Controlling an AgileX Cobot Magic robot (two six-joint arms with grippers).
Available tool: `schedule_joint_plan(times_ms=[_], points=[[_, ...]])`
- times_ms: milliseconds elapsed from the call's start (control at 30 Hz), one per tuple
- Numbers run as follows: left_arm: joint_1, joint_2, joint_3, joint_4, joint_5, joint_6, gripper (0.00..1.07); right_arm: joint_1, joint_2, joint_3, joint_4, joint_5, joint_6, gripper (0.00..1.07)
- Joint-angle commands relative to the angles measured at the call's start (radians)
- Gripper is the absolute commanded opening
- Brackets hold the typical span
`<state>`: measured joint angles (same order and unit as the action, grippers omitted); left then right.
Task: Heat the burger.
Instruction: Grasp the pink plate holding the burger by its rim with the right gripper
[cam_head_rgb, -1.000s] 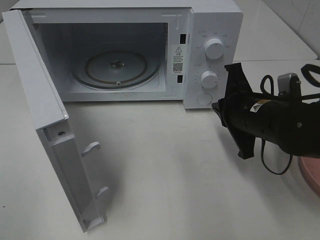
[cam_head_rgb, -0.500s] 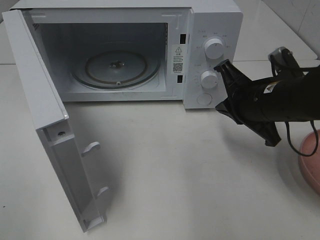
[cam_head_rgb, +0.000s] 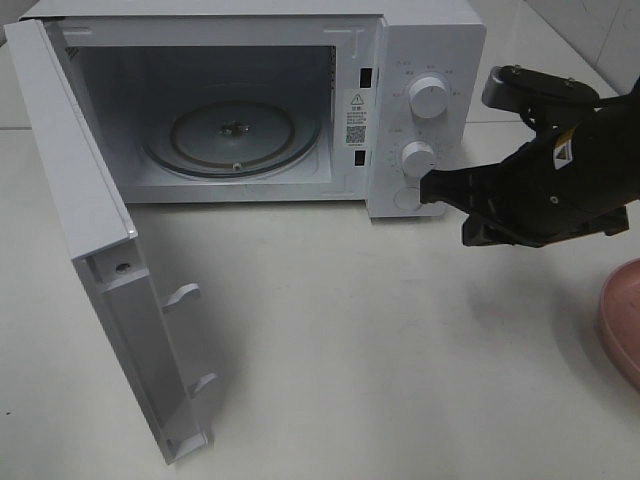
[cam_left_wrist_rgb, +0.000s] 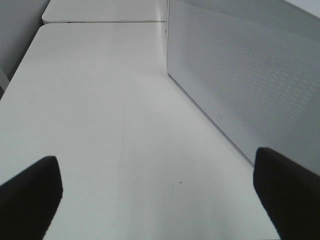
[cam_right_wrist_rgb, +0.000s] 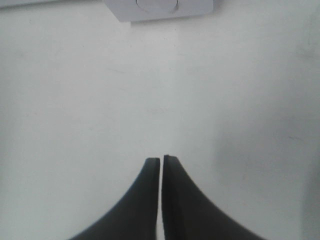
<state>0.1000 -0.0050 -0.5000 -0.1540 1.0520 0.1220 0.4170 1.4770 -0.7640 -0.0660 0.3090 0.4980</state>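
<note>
Right pincer (cam_head_rgb: 432, 186) is closed tight with nothing in it. Its tips are together just right of the microwave (cam_head_rgb: 430, 40) control panel, level with the round button (cam_head_rgb: 408, 197) and under the lower knob (cam_head_rgb: 417, 158). I can't tell whether it touches the panel. The right wrist view shows the same: tips meeting, bare worktop (cam_head_rgb: 350, 350) below, button at the frame edge. Closed tips suit poking a release button, so that is probably why it sits there.

Left pincer (cam_left_wrist_rgb: 157, 177) is spread wide and empty, high over the worktop beside the microwave's perforated side wall (cam_left_wrist_rgb: 240, 85). It doesn't show in the high view. I read it as parked clear of the door.

The door (cam_head_rgb: 90, 230) is swung out to the near left and the glass turntable (cam_head_rgb: 235, 135) is bare, so the cavity is ready to load.

The burger isn't in any view. Only a sliver of the pink plate (cam_head_rgb: 622, 320) shows at the right edge, and that part is bare. My guess is the burger sits off frame on that side, but I can't confirm it.

My call is that the task is early, and fetching and loading the burger come next. The approach should come from the right front, since the door blocks the left.
</note>
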Motion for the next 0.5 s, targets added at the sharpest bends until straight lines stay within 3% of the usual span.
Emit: schedule_joint_plan(times_ms=[33, 133, 200, 300, 367, 400, 433, 467, 500], points=[[0.001, -0.020, 0.003, 0.002, -0.013, 0.000, 0.98, -0.007, -0.048, -0.008, -0.039, 0.154, -0.095, 0.07], [0.001, -0.020, 0.003, 0.002, -0.013, 0.000, 0.98, -0.007, -0.056, -0.008, -0.039, 0.187, -0.114, 0.08], [0.001, -0.020, 0.003, 0.002, -0.013, 0.000, 0.98, -0.007, -0.084, -0.008, -0.039, 0.298, -0.182, 0.16], [0.001, -0.020, 0.003, 0.002, -0.013, 0.000, 0.98, -0.007, -0.090, -0.008, -0.041, 0.324, -0.197, 0.19], [0.001, -0.020, 0.003, 0.002, -0.013, 0.000, 0.98, -0.008, -0.109, -0.008, -0.065, 0.371, -0.212, 0.43], [0.001, -0.020, 0.003, 0.002, -0.013, 0.000, 0.98, -0.008, -0.109, -0.008, -0.065, 0.371, -0.212, 0.43], [0.001, -0.020, 0.003, 0.002, -0.013, 0.000, 0.98, -0.008, -0.113, -0.008, -0.069, 0.384, -0.216, 0.52], [0.001, -0.020, 0.003, 0.002, -0.013, 0.000, 0.98, -0.008, -0.120, -0.008, -0.081, 0.408, -0.229, 0.73], [0.001, -0.020, 0.003, 0.002, -0.013, 0.000, 0.98, -0.008, -0.119, -0.008, -0.089, 0.419, -0.233, 0.81]])
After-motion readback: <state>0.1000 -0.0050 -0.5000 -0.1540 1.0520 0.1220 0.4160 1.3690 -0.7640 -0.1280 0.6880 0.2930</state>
